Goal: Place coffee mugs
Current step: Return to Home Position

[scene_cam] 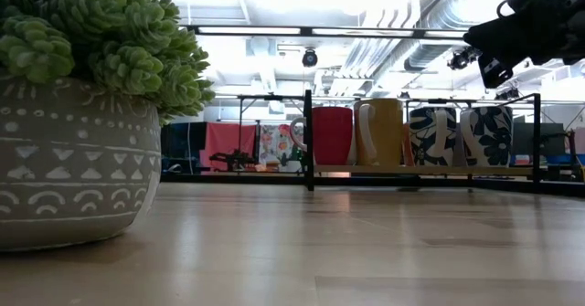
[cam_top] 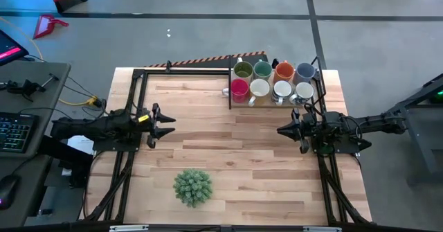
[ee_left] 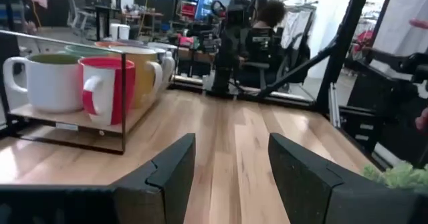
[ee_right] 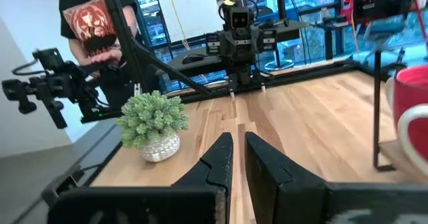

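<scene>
Eight coffee mugs stand upright in two rows on a black-framed rack (cam_top: 230, 93) at the table's far right. The far row is olive green (cam_top: 243, 70), teal (cam_top: 262, 70), orange (cam_top: 284, 70) and blue-grey (cam_top: 305, 70). The near row is red (cam_top: 239, 88), mustard yellow and two floral blue-and-white ones (cam_top: 282, 89). My left gripper (cam_top: 172, 125) hovers open at the table's left, pointing level toward the right, with nothing between its fingers (ee_left: 170, 174). My right gripper (cam_top: 279, 129) is shut and empty at the table's right, just nearer than the rack, pointing left.
A spiky green plant in a patterned pot (cam_top: 192, 187) stands near the table's front edge, left of the middle. Black frame rails (cam_top: 138, 86) run along the table's left, far and right sides. A person (ee_right: 90, 23) stands beyond the front side, toward the left.
</scene>
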Tool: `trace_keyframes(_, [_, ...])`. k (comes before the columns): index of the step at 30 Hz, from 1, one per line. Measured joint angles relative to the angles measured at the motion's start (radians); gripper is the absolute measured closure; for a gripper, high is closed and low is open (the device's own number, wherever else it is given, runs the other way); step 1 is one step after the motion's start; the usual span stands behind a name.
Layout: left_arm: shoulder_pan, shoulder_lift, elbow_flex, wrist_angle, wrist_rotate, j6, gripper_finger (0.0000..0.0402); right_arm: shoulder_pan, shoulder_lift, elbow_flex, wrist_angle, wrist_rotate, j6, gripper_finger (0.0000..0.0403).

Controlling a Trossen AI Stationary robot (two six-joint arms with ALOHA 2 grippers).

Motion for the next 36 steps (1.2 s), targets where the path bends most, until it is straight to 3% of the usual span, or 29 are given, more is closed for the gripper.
trace_keyframes(17, [0.000,0.010,0.000,0.000,0.010,0.000,0.0222,-0.001,-0.001,0.000,0.007,0.040,-0.287,0.0380])
trace_keyframes(21, [0.000,0.011,0.000,0.000,0.010,0.000,0.0222,-0.001,-0.002,-0.070,0.141,0.039,-0.281,0.0380])
trace_keyframes(36, [0.000,0.012,0.000,-0.001,0.010,0.000,0.0222,-0.001,-0.002,-0.072,0.156,0.044,-0.300,0.0380])
